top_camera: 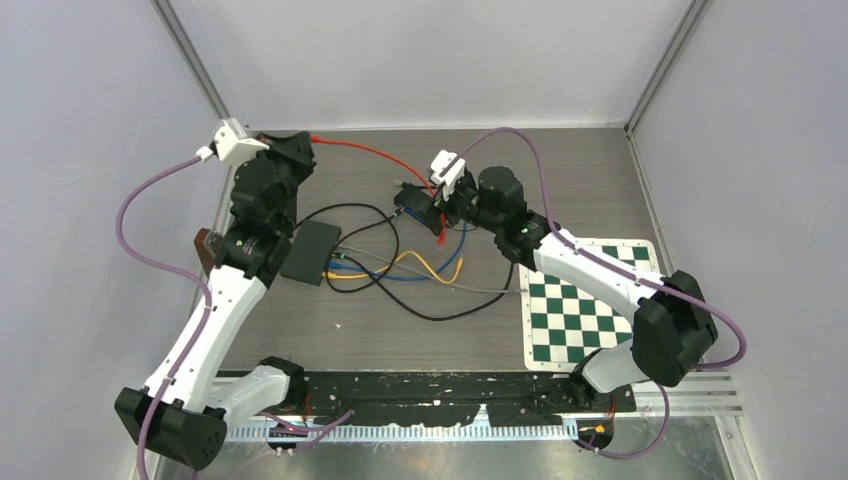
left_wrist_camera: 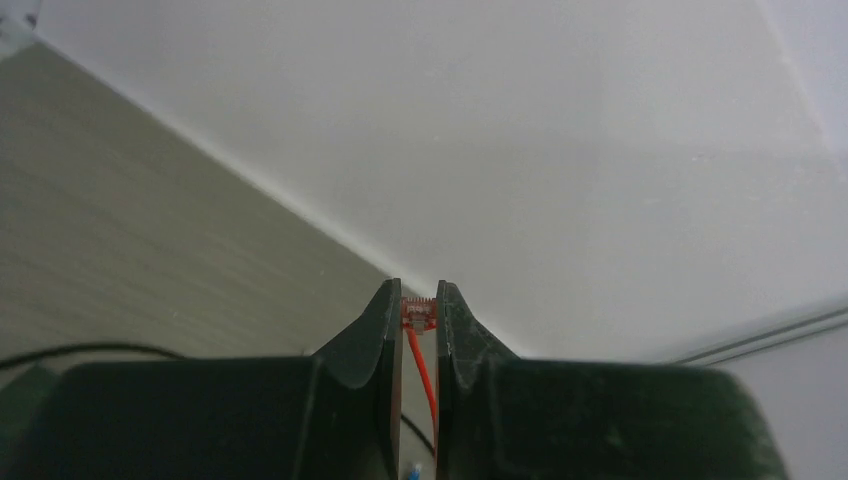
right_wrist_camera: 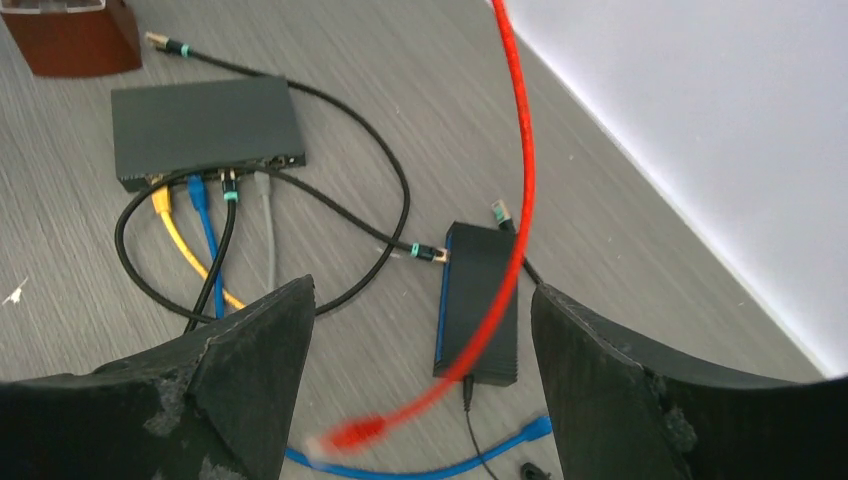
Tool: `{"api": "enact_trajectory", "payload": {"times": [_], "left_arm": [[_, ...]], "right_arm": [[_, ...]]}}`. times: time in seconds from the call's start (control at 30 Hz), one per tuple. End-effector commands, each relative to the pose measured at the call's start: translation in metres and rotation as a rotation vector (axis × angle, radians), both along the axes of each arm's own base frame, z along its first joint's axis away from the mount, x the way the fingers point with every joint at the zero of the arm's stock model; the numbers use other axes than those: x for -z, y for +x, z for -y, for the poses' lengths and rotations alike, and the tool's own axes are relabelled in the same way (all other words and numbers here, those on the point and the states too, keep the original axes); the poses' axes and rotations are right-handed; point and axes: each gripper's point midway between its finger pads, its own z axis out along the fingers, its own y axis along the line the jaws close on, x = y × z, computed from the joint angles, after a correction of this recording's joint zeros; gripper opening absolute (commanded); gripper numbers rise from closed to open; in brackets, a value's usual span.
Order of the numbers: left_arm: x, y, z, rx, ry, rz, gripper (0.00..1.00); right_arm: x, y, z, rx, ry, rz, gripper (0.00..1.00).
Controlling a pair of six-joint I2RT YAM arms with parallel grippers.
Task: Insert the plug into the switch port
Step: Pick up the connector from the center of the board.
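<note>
My left gripper (top_camera: pixel 300 145) is raised at the back left and shut on a red plug (left_wrist_camera: pixel 418 313), which is pinched between the fingertips of the left gripper (left_wrist_camera: pixel 418 292). Its red cable (top_camera: pixel 380 155) runs right across the table. The cable's other red plug (right_wrist_camera: pixel 355 435) hangs blurred between the fingers of my open right gripper (right_wrist_camera: pixel 420 300), which touches nothing. The right gripper (top_camera: pixel 437 215) hovers near the table's middle. The black switch (top_camera: pixel 312 250) lies left of centre, also visible in the right wrist view (right_wrist_camera: pixel 205 125), with yellow, blue, black and grey cables plugged into its front.
A small black box with a blue edge (right_wrist_camera: pixel 480 300) lies under the red cable, with a black cable plugged in. Loose blue cable (right_wrist_camera: pixel 450 465) and black cable loops (top_camera: pixel 420 300) cross the middle. A brown block (top_camera: pixel 203 250) sits left of the switch. A green checkered mat (top_camera: pixel 580 310) lies at the right.
</note>
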Motion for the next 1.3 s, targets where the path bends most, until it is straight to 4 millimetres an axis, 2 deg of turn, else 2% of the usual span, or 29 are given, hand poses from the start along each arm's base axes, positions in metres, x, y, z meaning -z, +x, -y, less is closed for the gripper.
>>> {"api": "enact_trajectory", "payload": {"times": [0.0, 0.13, 0.27, 0.43, 0.63, 0.77, 0.83, 1.07, 1.13, 1.17, 1.27], "left_arm": [[0.035, -0.010, -0.012, -0.077, -0.149, -0.215, 0.00], [0.045, -0.029, -0.016, -0.097, -0.243, -0.311, 0.00], [0.055, -0.050, -0.015, -0.096, -0.360, -0.379, 0.00], [0.076, -0.059, 0.000, -0.034, -0.531, -0.466, 0.00], [0.095, -0.071, 0.009, -0.032, -0.575, -0.613, 0.00], [0.110, -0.073, 0.016, -0.021, -0.617, -0.662, 0.00], [0.117, -0.074, 0.021, -0.004, -0.631, -0.695, 0.00], [0.123, -0.075, 0.019, 0.002, -0.643, -0.712, 0.00], [0.126, -0.077, 0.022, 0.016, -0.661, -0.728, 0.00], [0.127, -0.079, 0.024, 0.025, -0.673, -0.741, 0.00], [0.129, -0.080, 0.028, 0.045, -0.697, -0.753, 0.00]], "right_arm": [[-0.039, -0.001, -0.010, -0.040, 0.081, 0.117, 0.85], [-0.074, 0.001, -0.018, -0.064, 0.050, 0.250, 0.85], [-0.083, -0.001, -0.038, -0.101, 0.006, 0.342, 0.86], [-0.082, -0.010, -0.067, -0.157, -0.007, 0.456, 0.86], [-0.071, -0.023, -0.104, -0.246, -0.002, 0.533, 0.84], [-0.060, -0.040, -0.129, -0.308, -0.030, 0.586, 0.83], [-0.058, -0.042, -0.138, -0.316, -0.030, 0.604, 0.82], [-0.055, -0.047, -0.147, -0.346, 0.013, 0.633, 0.76], [-0.058, -0.051, -0.149, -0.365, 0.023, 0.649, 0.69], [-0.059, -0.054, -0.150, -0.378, 0.031, 0.651, 0.60], [-0.063, -0.058, -0.151, -0.399, 0.055, 0.647, 0.45]]}}
